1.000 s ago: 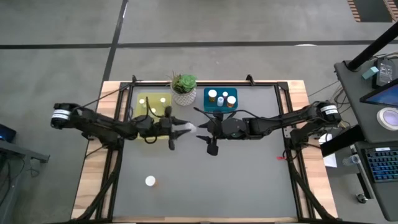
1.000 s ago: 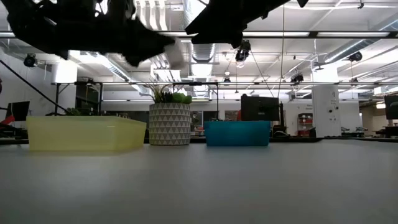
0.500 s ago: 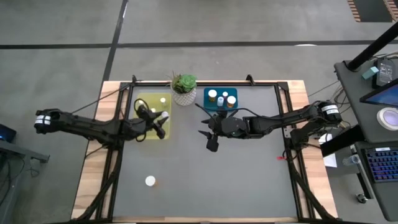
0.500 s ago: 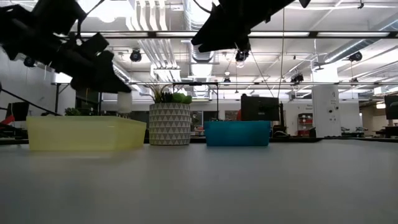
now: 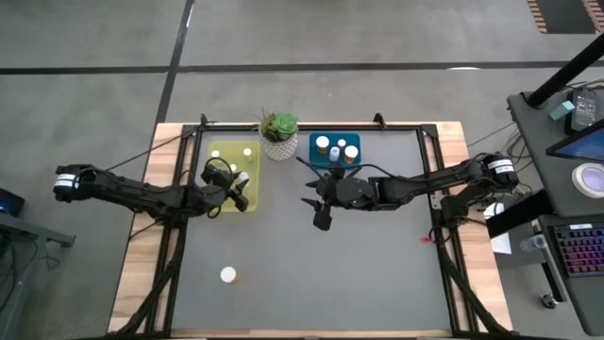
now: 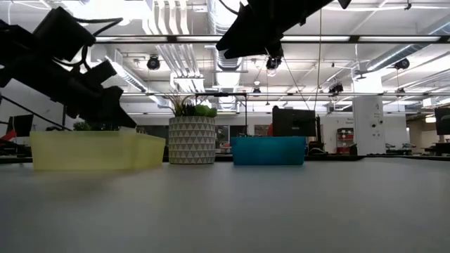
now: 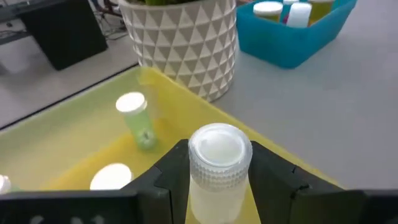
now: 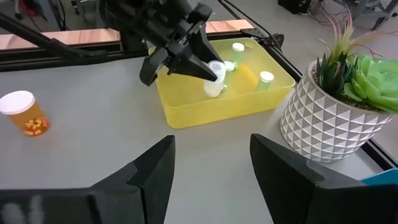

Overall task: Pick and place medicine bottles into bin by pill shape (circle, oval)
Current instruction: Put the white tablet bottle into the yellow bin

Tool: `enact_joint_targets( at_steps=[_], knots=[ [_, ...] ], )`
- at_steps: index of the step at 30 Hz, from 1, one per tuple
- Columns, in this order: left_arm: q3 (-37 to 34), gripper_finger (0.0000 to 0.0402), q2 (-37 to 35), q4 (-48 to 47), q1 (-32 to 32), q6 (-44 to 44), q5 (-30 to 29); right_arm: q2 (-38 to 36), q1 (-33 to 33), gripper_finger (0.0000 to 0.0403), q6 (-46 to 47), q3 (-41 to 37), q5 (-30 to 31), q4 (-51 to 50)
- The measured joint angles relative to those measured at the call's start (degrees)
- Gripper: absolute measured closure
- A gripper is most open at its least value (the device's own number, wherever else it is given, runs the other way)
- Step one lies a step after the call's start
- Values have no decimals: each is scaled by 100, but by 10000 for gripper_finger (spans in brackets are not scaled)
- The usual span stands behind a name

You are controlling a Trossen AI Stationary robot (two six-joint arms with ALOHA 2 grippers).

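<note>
We saw the left end effector [image 7: 219,180] poised over the near right part of the yellow bin [image 5: 223,162], its fingers clamped on a white-capped bottle [image 7: 219,168] held upright just above the bin's rim. Three more bottles [image 5: 231,152] lay inside the yellow bin toward its far side, which stood near the tabletop's [image 5: 377,255] far edge, left of centre. A potted plant [image 5: 279,133] stood just beside it on the right, and a blue bin [image 5: 334,162] next to the plant held four bottles [image 5: 337,147].

The right end effector [image 5: 321,202] hovered above the middle of the tabletop, just in front of the blue bin, with its fingers partly open and nothing between them.

One amber bottle [image 5: 228,276] with a white cap lay alone near the tabletop's front edge on the left side, well apart from both arms; in the right wrist view we made out orange pills inside it [image 8: 25,112].
</note>
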Motion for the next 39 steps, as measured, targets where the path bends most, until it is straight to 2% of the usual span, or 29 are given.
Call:
enact_joint_targets(
  at_steps=[13,32,39],
  knots=[
    [-8,267,786,8,37,-499,11,0,0,202,39,0,0,0],
    [-8,259,828,10,37,-632,182,2,0,202,40,0,0,0],
    [-8,209,828,8,37,-636,254,2,0,202,38,0,0,-3]
  ],
)
